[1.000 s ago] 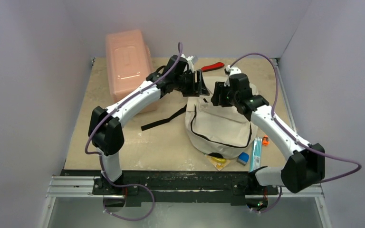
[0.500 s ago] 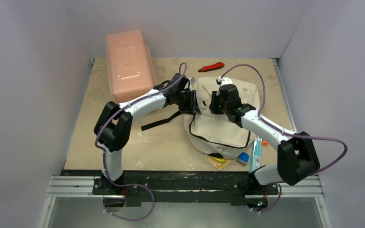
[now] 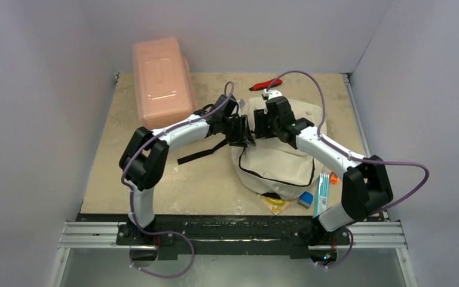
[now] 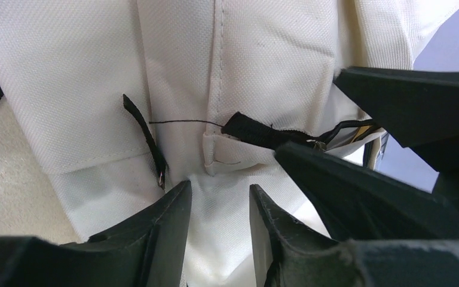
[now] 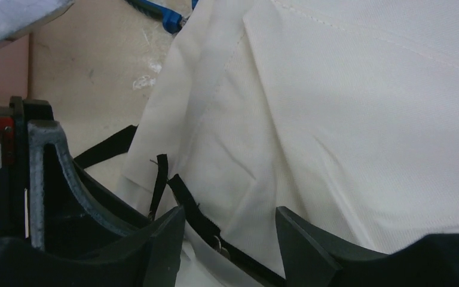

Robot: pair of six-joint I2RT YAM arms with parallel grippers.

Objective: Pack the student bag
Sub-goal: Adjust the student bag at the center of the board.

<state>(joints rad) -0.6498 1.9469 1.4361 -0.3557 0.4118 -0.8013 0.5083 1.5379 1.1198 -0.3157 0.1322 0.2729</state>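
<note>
Meeting over the upper-left corner of the student bag, mid-frame in the top view, both arms lean in. On the left gripper the jaws leave a narrow slit over cream cloth, and whether they pinch it is impossible to judge. On the right gripper the jaws stand well apart, with a black tab lying between them.

Cream student bag with black zipper lines and straps, pink box, tan table
</note>
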